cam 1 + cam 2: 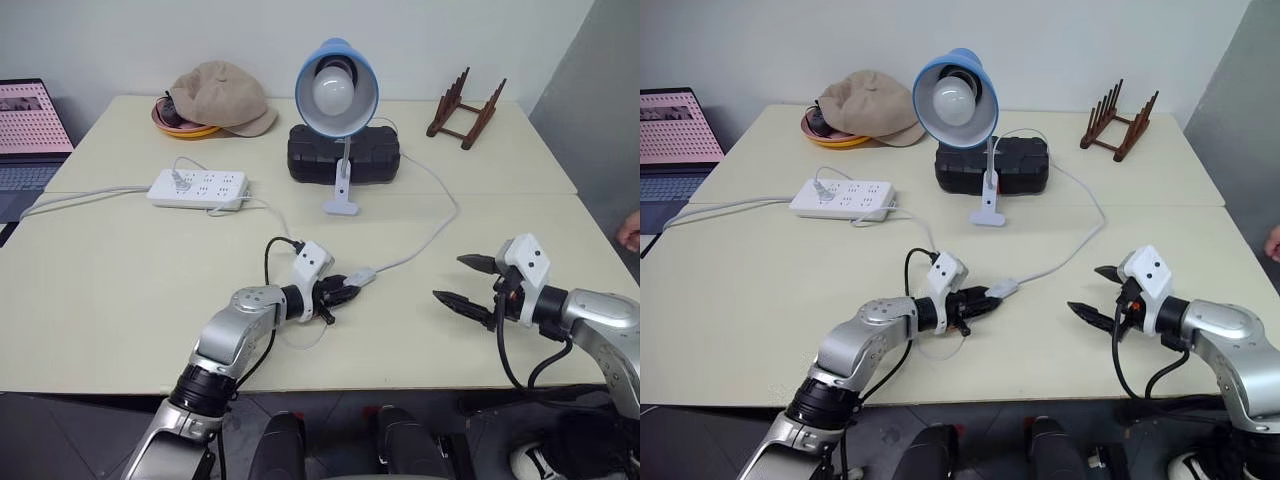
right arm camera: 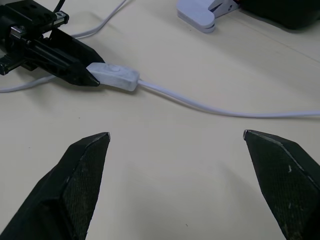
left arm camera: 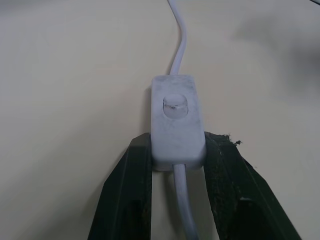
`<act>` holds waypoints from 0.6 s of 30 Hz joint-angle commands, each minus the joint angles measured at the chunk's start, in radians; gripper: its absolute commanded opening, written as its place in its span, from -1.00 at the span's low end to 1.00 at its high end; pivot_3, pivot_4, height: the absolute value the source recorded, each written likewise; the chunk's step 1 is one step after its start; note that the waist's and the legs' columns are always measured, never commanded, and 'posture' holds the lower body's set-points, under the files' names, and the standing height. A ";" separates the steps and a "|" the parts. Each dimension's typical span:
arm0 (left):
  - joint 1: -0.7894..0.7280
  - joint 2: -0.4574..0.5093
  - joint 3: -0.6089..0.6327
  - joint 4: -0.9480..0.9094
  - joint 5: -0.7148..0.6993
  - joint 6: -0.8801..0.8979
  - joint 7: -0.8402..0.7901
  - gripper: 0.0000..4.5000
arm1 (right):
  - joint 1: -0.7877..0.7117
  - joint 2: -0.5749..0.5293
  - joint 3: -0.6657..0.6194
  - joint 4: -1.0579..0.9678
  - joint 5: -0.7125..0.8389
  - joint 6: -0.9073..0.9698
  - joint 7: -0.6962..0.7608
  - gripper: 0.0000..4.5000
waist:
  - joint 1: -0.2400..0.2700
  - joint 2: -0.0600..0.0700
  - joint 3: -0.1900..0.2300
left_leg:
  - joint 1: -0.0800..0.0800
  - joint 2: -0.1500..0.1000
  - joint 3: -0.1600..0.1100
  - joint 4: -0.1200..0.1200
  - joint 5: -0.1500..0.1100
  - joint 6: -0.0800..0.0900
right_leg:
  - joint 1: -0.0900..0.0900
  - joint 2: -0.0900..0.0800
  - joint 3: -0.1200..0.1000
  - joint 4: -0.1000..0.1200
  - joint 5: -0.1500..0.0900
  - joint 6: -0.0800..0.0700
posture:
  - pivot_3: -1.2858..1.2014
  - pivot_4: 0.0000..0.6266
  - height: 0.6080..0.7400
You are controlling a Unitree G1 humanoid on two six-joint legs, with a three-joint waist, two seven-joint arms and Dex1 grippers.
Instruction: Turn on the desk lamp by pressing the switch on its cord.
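While my left gripper (image 1: 345, 287) clamps the switch (image 3: 176, 120) on the desk (image 1: 120, 290), right gripper (image 1: 465, 282) gaping nearby, a sideways squeeze could miss the button, leaving the desk lamp (image 1: 336, 85) dark.

Table (image 1: 110, 290): power strip (image 1: 198, 187), lamp (image 1: 337, 90), cord (image 1: 440, 222), switch (image 1: 359, 275).

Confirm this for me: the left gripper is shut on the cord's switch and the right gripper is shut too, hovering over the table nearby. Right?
Not quite. The left gripper is shut on the switch, but the right gripper is open, its fingers spread wide apart above the table. The right wrist view shows this plainly.
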 commanded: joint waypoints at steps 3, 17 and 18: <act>-0.010 -0.022 0.015 -0.012 0.011 -0.023 0.011 -0.51 | -0.036 0.014 0.001 -0.001 0.025 0.002 -0.019 1.00 | 0.000 0.000 0.000 | 0.000 0.000 0.000 0.000 0.000 0.000 | 0.000 0.000 0.000 0.000 0.000 0.000 | 0.03 -0.52 1.00; 0.098 0.085 0.108 -0.261 -0.010 -0.239 -0.083 -0.51 | -0.162 0.573 -0.234 0.101 1.085 0.575 -0.952 1.00 | -0.003 0.003 -0.002 | -0.002 0.002 0.000 -0.001 0.000 0.000 | -0.002 0.001 0.000 0.000 -0.003 -0.007 | 0.03 -0.52 1.00; 0.099 0.074 0.109 -0.268 -0.013 -0.238 -0.073 -0.51 | -0.165 0.565 -0.222 0.113 1.142 0.556 -0.994 1.00 | 0.000 0.003 -0.002 | -0.002 0.001 0.000 0.000 0.000 0.000 | -0.001 0.000 0.000 -0.001 -0.003 -0.006 | 0.03 -0.52 1.00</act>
